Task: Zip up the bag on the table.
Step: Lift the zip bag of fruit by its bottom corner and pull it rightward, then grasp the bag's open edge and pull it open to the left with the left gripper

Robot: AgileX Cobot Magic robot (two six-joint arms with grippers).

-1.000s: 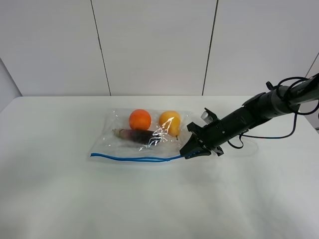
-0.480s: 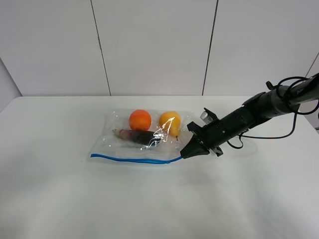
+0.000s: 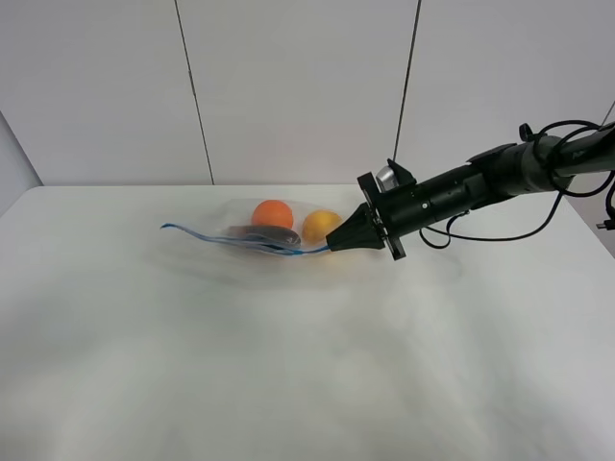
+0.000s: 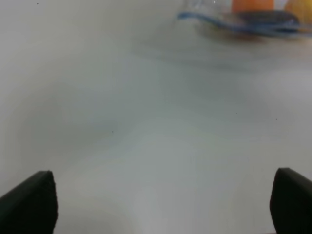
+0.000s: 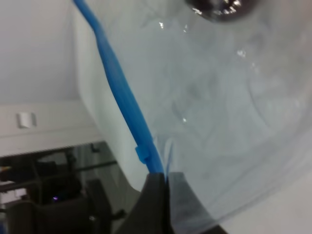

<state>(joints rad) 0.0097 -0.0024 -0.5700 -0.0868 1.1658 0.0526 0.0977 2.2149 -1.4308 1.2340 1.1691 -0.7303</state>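
Bag gripped at one end of its seal strip

The right gripper, on a black arm reaching in from the right of the high view, has its fingers pressed together on the right-hand end of the thin blue seal strip. The right wrist view shows it close up: the two dark fingers meet with no gap, and the strip runs away from between them along the edge of the crinkly clear plastic.

The bag sits toward the far middle of the white table and shows blurred in the high view. Its blue strip stretches leftward from the gripper and crosses in front of what is inside: an orange fruit, a yellow fruit just beside the gripper's tip, and a dark purple piece below the orange one. Whether the seal is pressed shut along its length cannot be told.

The left gripper shows only in its own wrist view, where the two black fingertips stand wide apart at the picture's corners, with bare tabletop between them. The bag lies well apart from it, out of focus.

A black cable loops beside the right arm. Pale wall panels stand behind the table.
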